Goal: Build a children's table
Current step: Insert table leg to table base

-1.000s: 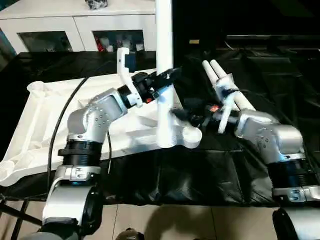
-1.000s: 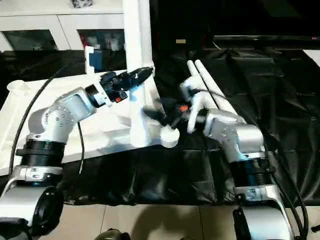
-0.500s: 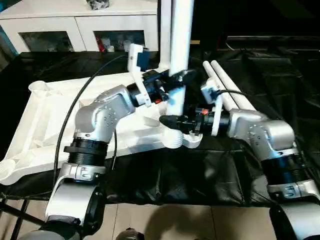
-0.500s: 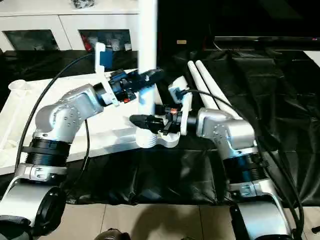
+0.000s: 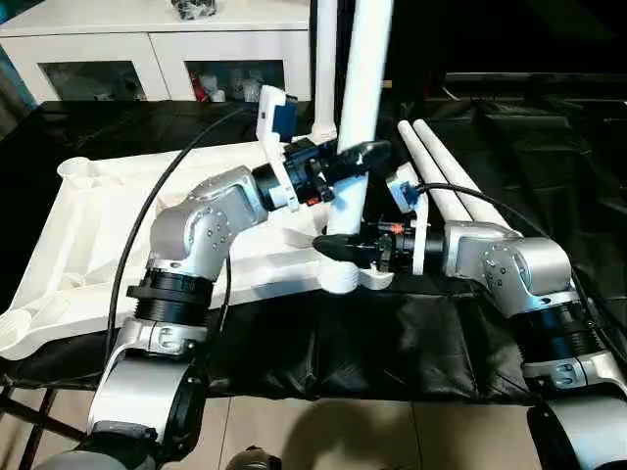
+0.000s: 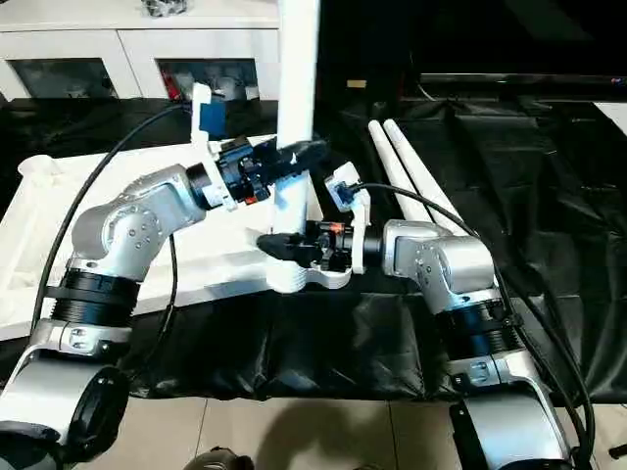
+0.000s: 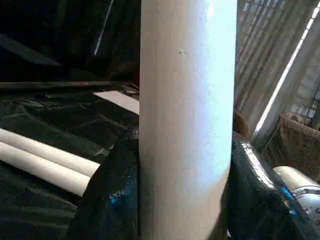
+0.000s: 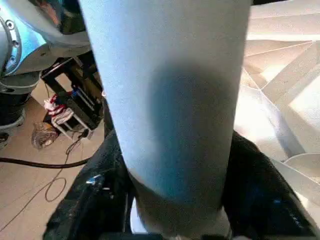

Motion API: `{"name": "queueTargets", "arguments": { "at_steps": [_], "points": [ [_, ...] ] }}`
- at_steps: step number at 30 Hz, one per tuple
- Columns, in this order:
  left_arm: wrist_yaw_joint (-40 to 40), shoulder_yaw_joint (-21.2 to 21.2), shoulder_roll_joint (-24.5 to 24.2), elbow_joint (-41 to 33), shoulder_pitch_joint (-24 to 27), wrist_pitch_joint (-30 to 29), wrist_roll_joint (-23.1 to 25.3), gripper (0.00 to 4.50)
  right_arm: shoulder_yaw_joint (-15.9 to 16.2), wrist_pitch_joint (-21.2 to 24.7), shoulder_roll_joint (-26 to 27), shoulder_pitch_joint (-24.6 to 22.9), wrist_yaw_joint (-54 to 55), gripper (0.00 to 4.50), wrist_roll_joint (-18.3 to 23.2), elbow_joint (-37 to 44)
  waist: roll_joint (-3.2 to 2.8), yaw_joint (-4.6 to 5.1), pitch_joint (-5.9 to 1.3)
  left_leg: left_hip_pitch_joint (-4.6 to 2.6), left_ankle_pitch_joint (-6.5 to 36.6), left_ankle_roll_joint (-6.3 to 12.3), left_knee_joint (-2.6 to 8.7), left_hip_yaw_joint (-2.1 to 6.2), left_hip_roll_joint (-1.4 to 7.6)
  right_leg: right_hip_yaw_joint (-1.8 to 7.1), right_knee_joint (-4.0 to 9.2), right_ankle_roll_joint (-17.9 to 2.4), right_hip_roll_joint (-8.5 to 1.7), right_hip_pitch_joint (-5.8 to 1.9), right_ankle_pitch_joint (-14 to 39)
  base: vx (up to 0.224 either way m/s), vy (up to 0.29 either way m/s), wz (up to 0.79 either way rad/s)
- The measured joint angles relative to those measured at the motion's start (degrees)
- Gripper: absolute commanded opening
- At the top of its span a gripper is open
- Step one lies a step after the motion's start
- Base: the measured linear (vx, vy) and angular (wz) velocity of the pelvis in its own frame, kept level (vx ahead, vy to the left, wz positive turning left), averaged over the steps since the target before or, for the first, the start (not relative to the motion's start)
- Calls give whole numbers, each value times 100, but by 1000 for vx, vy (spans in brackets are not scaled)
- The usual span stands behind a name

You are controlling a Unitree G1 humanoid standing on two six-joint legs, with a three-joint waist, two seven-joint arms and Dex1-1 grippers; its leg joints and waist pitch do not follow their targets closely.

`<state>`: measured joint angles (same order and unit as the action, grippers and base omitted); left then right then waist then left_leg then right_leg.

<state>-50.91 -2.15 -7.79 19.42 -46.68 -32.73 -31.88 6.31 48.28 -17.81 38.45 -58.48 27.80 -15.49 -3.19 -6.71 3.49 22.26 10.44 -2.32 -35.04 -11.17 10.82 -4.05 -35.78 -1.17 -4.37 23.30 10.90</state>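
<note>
The children's table lies in parts: its white tabletop (image 5: 88, 225) rests upside down on black cloth, ribs facing up. One white leg (image 5: 364, 78) stands nearly upright, its lower end at the tabletop's near right corner socket (image 5: 345, 279). My left gripper (image 5: 355, 159) is shut on this leg at mid-height, and black fingers (image 7: 107, 195) press both its sides. Lower down, my right gripper (image 5: 331, 245) holds the same leg just above the socket, its fingers (image 8: 255, 190) flanking the tube (image 8: 170, 100). A second leg (image 5: 324, 59) stands upright behind. Two more legs (image 5: 446, 186) lie side by side on the cloth.
A white cabinet with glass doors (image 5: 147, 49) stands along the back. The black cloth (image 5: 392, 343) hangs over the table's front edge, with tiled floor (image 5: 343, 436) below. A black cable (image 5: 147, 215) loops from my left arm across the tabletop.
My right gripper has moved left to the leg's lower end and closed around it. The left gripper keeps its hold, and the leg has shifted slightly right.
</note>
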Motion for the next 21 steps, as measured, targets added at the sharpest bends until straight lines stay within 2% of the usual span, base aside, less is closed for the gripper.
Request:
{"name": "queueTargets", "arguments": {
  "at_steps": [6,16,21],
  "points": [
    [-2,16,2,0,0,-15,10,183,38,-40,8,0,-32,199,-10,0,0,0,0,0,0,0,0,0,0,0,0,0,0,0,0,0,0,0],
    [-77,31,-44,7,0,4,25,183,132,-379,33,-21,-29,197,-154,0,-1,4,0,0,1,-1,-2,1,0,0,-3,0,0,0,0,0,0,0],
    [-120,48,-54,7,0,8,37,183,151,-388,40,-21,-48,193,-148,0,-1,5,0,0,5,-8,-4,1,0,0,-4,0,0,0,0,0,0,0]
  ]
}}
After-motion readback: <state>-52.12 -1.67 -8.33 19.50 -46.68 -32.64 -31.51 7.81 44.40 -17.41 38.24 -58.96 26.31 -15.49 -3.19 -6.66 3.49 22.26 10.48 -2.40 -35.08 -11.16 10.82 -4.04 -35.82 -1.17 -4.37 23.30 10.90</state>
